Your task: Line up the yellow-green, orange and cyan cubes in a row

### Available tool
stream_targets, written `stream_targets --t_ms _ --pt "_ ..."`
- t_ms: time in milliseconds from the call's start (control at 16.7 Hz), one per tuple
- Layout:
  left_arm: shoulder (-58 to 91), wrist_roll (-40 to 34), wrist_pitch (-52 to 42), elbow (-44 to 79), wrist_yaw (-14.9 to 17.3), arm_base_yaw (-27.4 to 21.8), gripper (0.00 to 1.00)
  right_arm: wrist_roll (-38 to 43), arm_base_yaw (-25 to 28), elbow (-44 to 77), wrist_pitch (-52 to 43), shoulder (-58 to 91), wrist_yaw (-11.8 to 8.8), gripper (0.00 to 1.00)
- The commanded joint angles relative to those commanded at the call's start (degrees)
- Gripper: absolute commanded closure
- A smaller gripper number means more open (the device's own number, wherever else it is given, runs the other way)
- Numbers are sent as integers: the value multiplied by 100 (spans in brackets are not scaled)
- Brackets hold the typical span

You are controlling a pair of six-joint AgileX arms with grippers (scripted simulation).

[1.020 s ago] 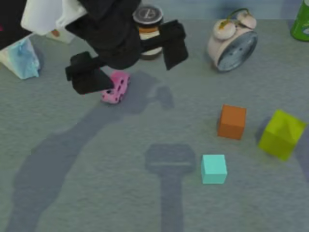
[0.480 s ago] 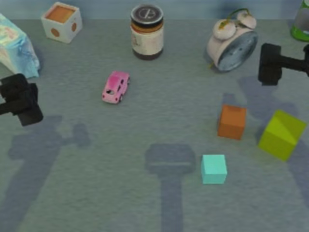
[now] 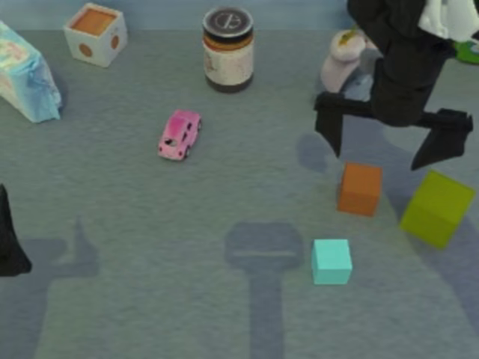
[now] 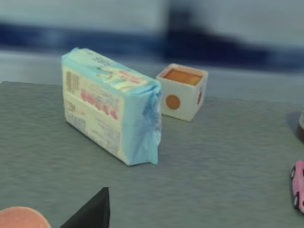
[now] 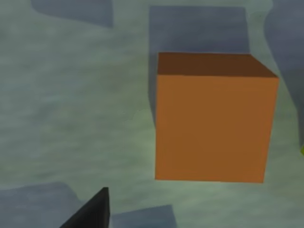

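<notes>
The right gripper (image 3: 388,138) hangs above the orange cube (image 3: 360,189), its jaws wide open and holding nothing. No cube is lined up yet. The orange cube sits on the worktop (image 3: 224,209) at the right, the yellow-green cube (image 3: 436,208) just right of it, the cyan cube (image 3: 331,262) nearer the front. I think it needs to drop straight down next. The right wrist view shows the orange cube and a corner of the yellow-green cube. The left gripper (image 3: 9,243) waits at the left edge.

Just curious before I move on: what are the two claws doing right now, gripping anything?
Left gripper: parked at the table's left edge, holding nothing.
Right gripper: open, empty, above the orange cube.
</notes>
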Motion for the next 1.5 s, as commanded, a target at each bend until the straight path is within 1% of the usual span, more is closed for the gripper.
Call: stream_targets --t_ms 120,240,600,780,1140,1440,1500 --pt "-457 297 321 -392 29 150 0 121 72 368 -192 396 14 0" --pt "-664 439 471 -560 42 215 0 175 103 532 -272 567 22 0" --pt "-679 449 482 -573 43 220 0 180 84 546 -264 610 20 0" --pt "-679 449 482 -573 43 220 0 172 98 270 120 712 24 0" --pt "-679 449 482 -573 43 220 0 192 113 -579 1367 1088 28 0" --pt "-679 449 482 -573 43 220 0 195 115 -658 1469 1125 28 0" --pt "-679 449 482 -573 43 220 0 195 115 -658 1469 1125 28 8"
